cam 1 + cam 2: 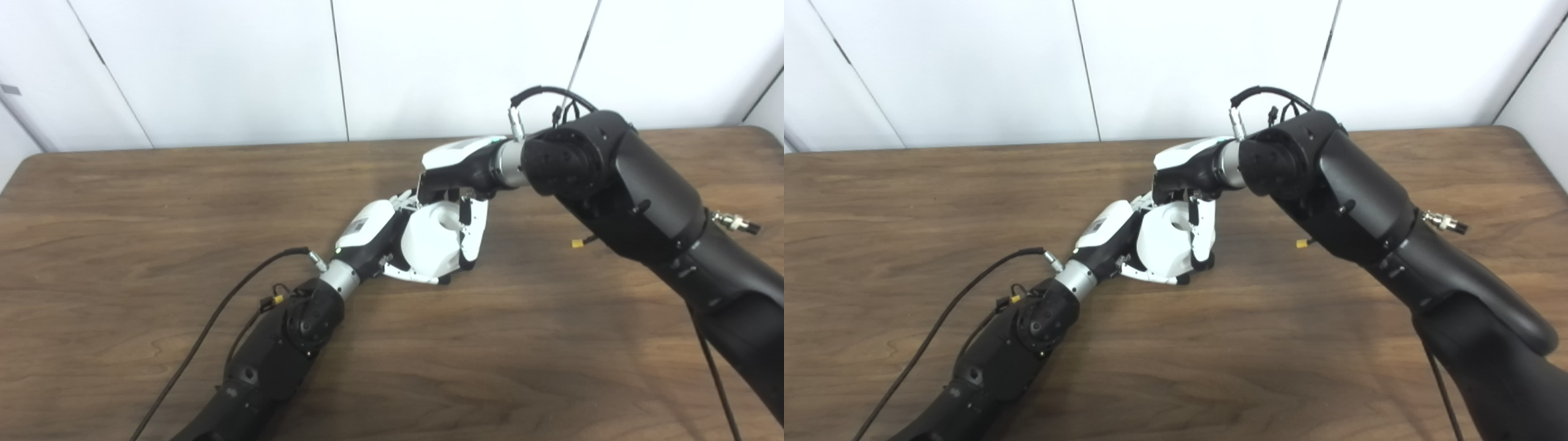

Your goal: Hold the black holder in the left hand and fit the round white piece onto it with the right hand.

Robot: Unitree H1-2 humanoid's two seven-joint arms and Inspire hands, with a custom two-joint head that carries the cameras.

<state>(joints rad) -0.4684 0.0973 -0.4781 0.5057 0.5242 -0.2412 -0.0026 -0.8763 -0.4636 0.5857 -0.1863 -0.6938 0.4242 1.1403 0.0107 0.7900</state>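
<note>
The round white piece [432,240], with a hollow in its top, sits between my two hands above the table's middle. My left hand [373,233] is spread open around it from the left. Its fingers [409,275] reach under and around the piece's near side. The black holder is almost wholly hidden behind the white piece and those fingers, so I cannot tell how the two sit together. My right hand [458,177] comes down from above, and its fingers [475,229] are closed on the piece's right side and rim.
The brown wooden table [153,220] runs wide on both sides, with a white panelled wall behind it. A black cable [208,324] trails from my left forearm across the near left. My bulky right forearm [637,208] crosses the right half.
</note>
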